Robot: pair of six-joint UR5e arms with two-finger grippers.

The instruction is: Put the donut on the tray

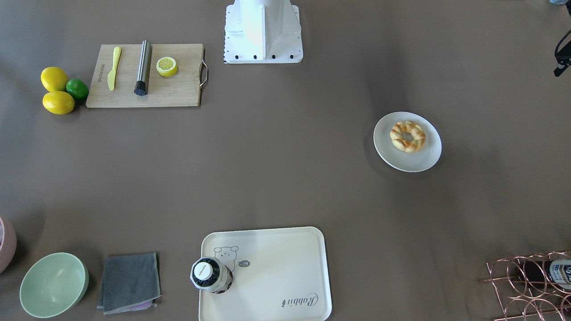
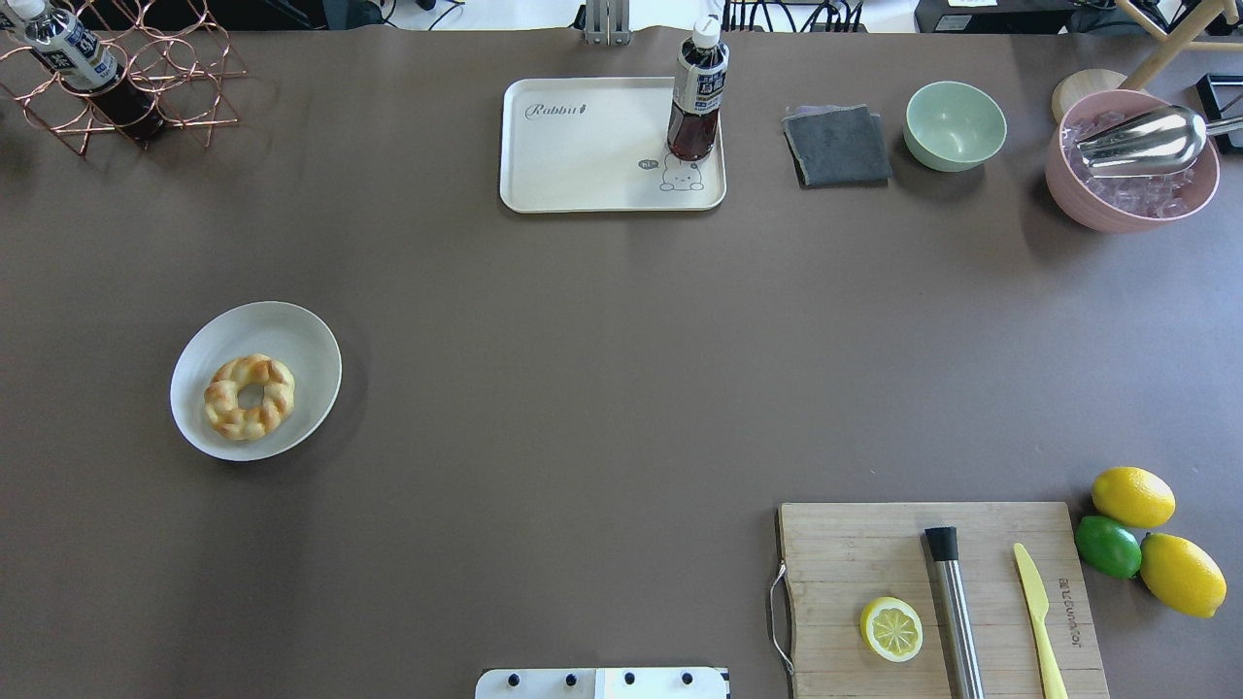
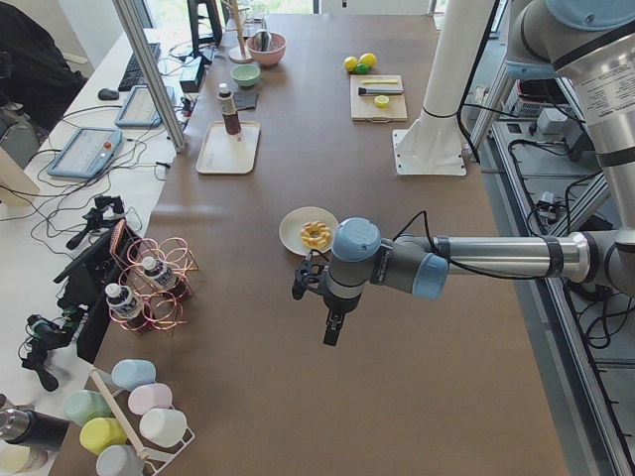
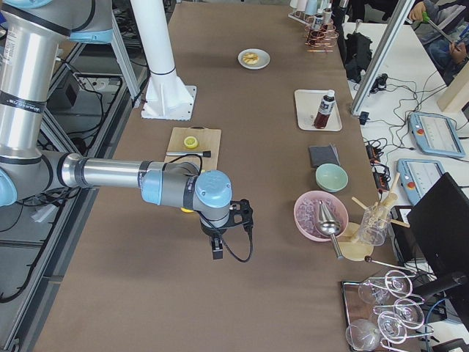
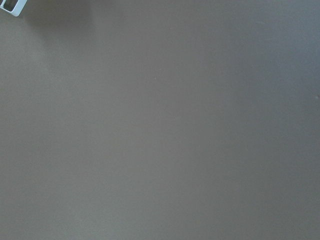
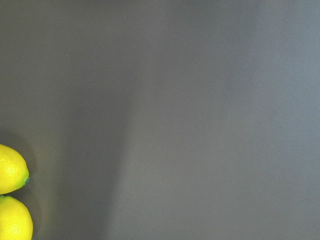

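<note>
The donut (image 2: 249,396), golden with browned twisted ridges, lies on a round white plate (image 2: 296,335) on the robot's left side; it also shows in the front view (image 1: 407,136). The cream tray (image 2: 583,146) with a bear drawing and "Rabbit" lies at the far middle edge, with a dark bottle (image 2: 697,92) standing on one corner. My left gripper (image 3: 332,332) hangs above bare table, beyond the plate toward the table's left end. My right gripper (image 4: 218,249) hangs above bare table near the lemons. Neither shows fingers in a wrist view; I cannot tell if they are open or shut.
A wooden cutting board (image 2: 874,553) with a halved lemon (image 2: 891,629), a steel muddler and a yellow knife sits near right. Lemons and a lime (image 2: 1107,546) lie beside it. A copper bottle rack (image 2: 126,78), grey cloth (image 2: 837,146), green bowl (image 2: 955,124) and pink ice bucket (image 2: 1131,160) line the far edge.
</note>
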